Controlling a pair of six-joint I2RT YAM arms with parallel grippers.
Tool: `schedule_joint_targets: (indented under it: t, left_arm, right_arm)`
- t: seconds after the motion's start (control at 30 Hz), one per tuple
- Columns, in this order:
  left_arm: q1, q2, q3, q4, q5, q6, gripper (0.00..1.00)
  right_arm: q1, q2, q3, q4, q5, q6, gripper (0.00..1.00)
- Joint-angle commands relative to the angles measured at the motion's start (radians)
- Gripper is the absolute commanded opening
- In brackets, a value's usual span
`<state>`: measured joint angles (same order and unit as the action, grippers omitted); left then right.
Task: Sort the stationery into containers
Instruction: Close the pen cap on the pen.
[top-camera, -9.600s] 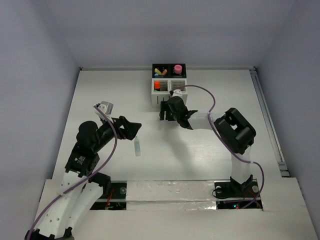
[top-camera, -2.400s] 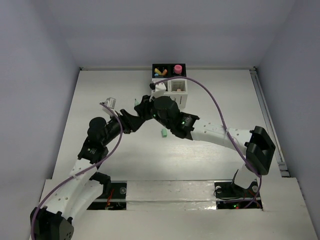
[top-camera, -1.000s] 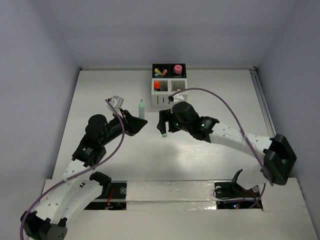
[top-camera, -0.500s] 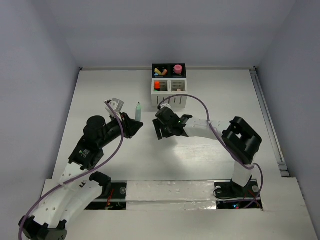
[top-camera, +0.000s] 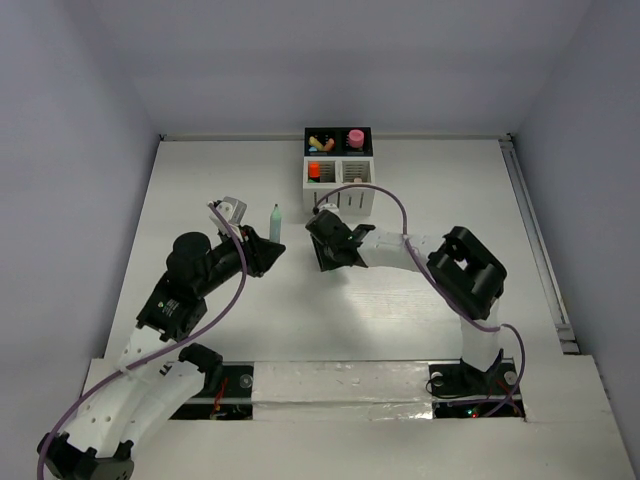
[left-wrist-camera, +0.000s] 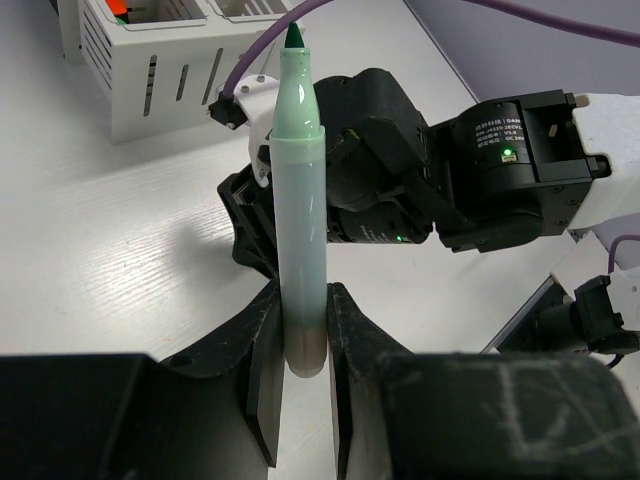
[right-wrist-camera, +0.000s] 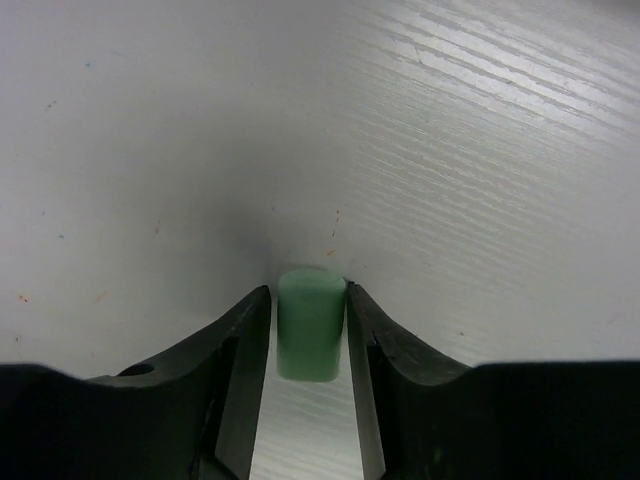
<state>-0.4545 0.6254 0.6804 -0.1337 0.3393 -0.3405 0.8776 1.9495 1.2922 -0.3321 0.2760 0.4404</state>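
Left gripper (left-wrist-camera: 303, 300) pinching pale green uncapped highlighter (left-wrist-camera: 300, 200) upright above white table (right-wrist-camera: 450, 150), right gripper (right-wrist-camera: 310, 300) down at table, jaws close beside small green cap (right-wrist-camera: 311, 330), actual grip unclear, four-compartment organizer (left-wrist-camera: 130, 80) behind.

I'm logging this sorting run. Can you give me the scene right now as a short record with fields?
left gripper: shut on a green highlighter, uncapped, tip pointing away from the gripper
right gripper: down at the table, closing on a green cap
cap: on the table, between the right gripper's fingers
organizer: far side of the table; orange item in a white compartment, pink item in a black one
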Motion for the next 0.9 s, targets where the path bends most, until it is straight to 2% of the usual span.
schedule_joint_targets:
  t: [0.0, 0.1, 0.13, 0.2, 0.23, 0.33, 0.53, 0.6, 0.63, 0.77, 0.87]
  left_arm:
    - [-0.004, -0.006, -0.007, 0.029, 0.007, 0.014, 0.00]
    - [-0.004, 0.008, -0.008, 0.031, 0.020, 0.012, 0.00]
    - [-0.004, 0.017, -0.007, 0.028, 0.020, 0.012, 0.00]
    - [-0.004, 0.020, -0.007, 0.028, 0.017, 0.014, 0.00]
    - [-0.004, 0.022, -0.007, 0.028, 0.017, 0.014, 0.00]
    - [-0.004, 0.025, -0.007, 0.026, 0.012, 0.011, 0.00]
    - [-0.004, 0.037, -0.010, 0.025, 0.006, 0.012, 0.00]
    - [-0.004, 0.040, -0.010, 0.023, 0.001, 0.014, 0.00]
    - [-0.004, 0.042, -0.010, 0.023, 0.000, 0.014, 0.00]
    - [-0.004, 0.046, -0.010, 0.020, -0.008, 0.014, 0.00]
    - [-0.004, 0.046, -0.012, 0.019, -0.011, 0.014, 0.00]
  right_arm:
    - [-0.003, 0.025, 0.044, -0.002, 0.029, 0.004, 0.41]
    - [-0.003, 0.022, 0.044, 0.002, 0.035, 0.007, 0.27]
    - [-0.012, 0.022, 0.045, 0.001, 0.035, 0.009, 0.19]
    - [-0.012, 0.008, 0.047, 0.004, 0.041, 0.008, 0.15]
    - [-0.012, 0.000, 0.051, 0.004, 0.046, 0.008, 0.10]
    - [-0.012, -0.059, 0.055, 0.027, 0.057, 0.003, 0.04]
    - [-0.012, -0.308, 0.033, 0.226, 0.078, 0.011, 0.02]
    - [-0.012, -0.383, 0.009, 0.394, 0.077, 0.043, 0.02]
    - [-0.012, -0.402, 0.002, 0.395, 0.069, 0.058, 0.01]
    - [-0.012, -0.448, -0.022, 0.595, 0.038, 0.130, 0.01]
    - [-0.012, -0.451, -0.019, 0.678, 0.011, 0.168, 0.01]
